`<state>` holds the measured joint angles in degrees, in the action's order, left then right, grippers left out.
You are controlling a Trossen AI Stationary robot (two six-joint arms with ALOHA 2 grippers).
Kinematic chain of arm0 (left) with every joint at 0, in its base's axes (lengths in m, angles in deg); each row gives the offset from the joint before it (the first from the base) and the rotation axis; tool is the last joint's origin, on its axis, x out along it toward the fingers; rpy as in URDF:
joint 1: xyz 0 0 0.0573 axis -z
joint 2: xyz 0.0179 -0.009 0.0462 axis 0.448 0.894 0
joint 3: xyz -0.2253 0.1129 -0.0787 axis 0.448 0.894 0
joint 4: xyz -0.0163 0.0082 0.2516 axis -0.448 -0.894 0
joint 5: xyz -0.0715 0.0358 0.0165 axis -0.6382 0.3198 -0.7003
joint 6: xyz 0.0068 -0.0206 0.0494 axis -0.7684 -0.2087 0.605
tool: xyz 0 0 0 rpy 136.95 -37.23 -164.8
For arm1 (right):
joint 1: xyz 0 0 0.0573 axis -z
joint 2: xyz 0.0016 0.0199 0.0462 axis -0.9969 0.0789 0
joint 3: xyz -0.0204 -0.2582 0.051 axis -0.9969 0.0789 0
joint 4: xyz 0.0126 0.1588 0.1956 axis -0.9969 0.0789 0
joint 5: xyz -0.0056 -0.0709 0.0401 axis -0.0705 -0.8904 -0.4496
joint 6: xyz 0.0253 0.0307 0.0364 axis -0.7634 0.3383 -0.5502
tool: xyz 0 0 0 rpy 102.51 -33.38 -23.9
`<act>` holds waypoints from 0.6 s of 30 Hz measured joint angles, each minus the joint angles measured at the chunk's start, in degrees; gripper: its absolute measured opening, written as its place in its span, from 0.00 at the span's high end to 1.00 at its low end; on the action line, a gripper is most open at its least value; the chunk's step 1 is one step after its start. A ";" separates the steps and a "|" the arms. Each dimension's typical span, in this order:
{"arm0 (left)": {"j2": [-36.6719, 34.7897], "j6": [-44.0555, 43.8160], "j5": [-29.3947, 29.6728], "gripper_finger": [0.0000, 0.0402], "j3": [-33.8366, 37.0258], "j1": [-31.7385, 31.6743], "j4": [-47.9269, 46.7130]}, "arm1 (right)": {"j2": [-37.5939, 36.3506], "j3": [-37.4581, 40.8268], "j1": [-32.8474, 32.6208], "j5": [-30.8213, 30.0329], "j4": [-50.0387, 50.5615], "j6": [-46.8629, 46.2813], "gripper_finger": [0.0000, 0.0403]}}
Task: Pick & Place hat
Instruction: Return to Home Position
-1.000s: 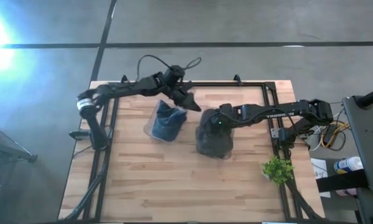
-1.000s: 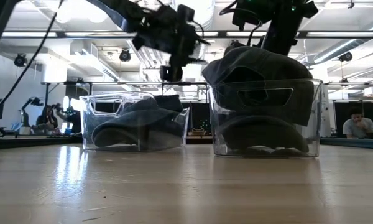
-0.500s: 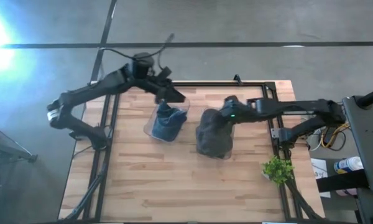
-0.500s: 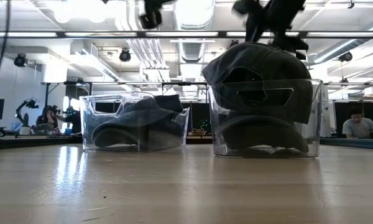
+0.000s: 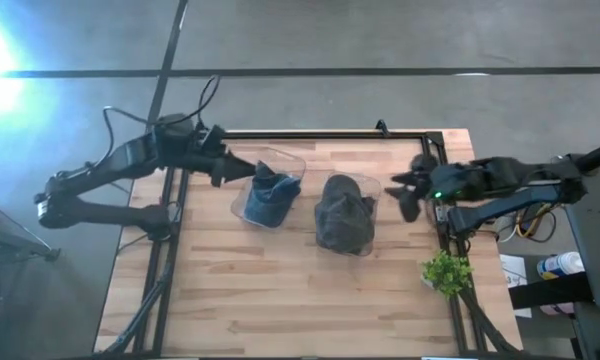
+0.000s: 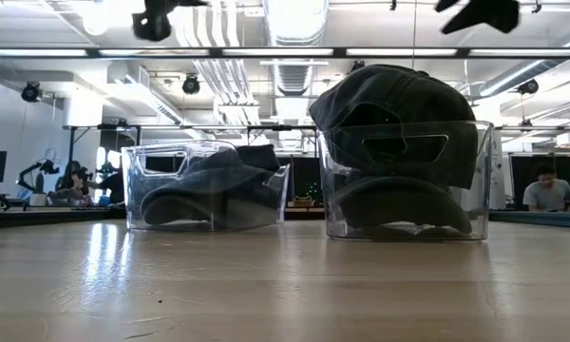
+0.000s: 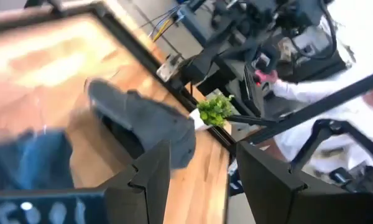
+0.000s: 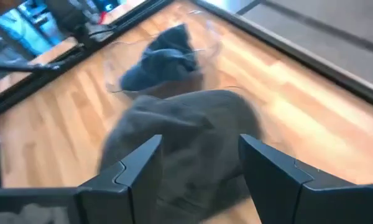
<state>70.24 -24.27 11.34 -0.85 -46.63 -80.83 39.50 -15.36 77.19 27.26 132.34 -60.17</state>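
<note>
Two clear bins stand side by side on the wooden table. The left bin (image 5: 268, 192) holds a blue hat (image 8: 165, 56). A dark grey hat (image 5: 345, 212) tops the right bin (image 6: 402, 180), where it rests on another hat and rises above the rim. My left gripper (image 5: 220, 165) is open, to the left of the blue hat's bin and raised (image 6: 152, 19). My right gripper (image 5: 410, 190) is open too, to the right of the grey hat's bin and raised (image 6: 475, 11). Neither one touches a hat.
A small green plant (image 5: 446, 272) stands near the table's right edge, toward the near corner. A black frame (image 5: 380, 133) runs along the table's far and side edges. Bare wood (image 5: 280, 290) lies on the near side of the bins. People sit in the room behind (image 6: 548, 190).
My left gripper has risen from over the blue hat's bin and drawn back toward the table's left edge. My right gripper has left the top of the grey hat, risen and drawn back toward the right edge. Both hats stay in their bins.
</note>
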 joint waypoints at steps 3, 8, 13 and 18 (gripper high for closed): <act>-4.33 -1.04 -0.26 0.56 5.16 0.38 3.46 | -4.53 0.26 -0.01 -0.80 2.85 -6.52 0.50; -11.90 0.85 -1.91 0.56 15.63 1.13 13.04 | -10.94 5.56 -1.96 1.43 -4.75 0.13 0.50; -19.11 -0.85 -3.97 0.56 27.06 1.40 28.94 | -18.20 17.96 -2.00 10.19 -22.21 6.18 0.50; -24.81 -0.08 -3.68 0.56 36.91 1.38 40.04 | -24.92 30.46 -1.95 12.29 -38.60 10.99 0.50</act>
<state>45.43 -24.35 7.67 36.06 -45.25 -40.79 14.57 15.10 75.23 39.54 93.74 -49.19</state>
